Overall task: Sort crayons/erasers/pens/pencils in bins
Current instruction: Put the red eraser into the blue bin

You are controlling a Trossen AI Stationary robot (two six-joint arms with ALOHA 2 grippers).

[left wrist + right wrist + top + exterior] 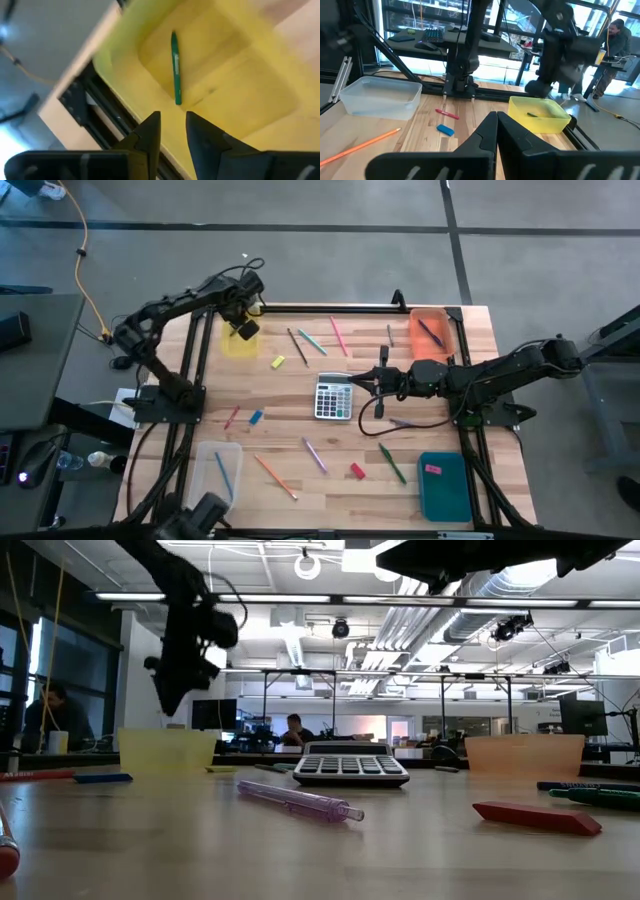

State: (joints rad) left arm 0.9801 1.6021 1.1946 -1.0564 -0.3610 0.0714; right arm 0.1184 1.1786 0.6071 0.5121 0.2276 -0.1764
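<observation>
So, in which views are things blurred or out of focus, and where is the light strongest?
Low view: the purple pen up close is soft, and ceiling lamps glare. Left wrist view: the yellow bin is smeared, though the green pen in it is readable. Right wrist view: bright windows behind, the left arm blurred.

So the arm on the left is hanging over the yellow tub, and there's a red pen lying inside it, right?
Nearly. The left gripper does hang over the yellow tub, its fingers slightly apart and holding nothing, but the pen lying inside is green, not red. The left wrist view shows it plainly.
</observation>
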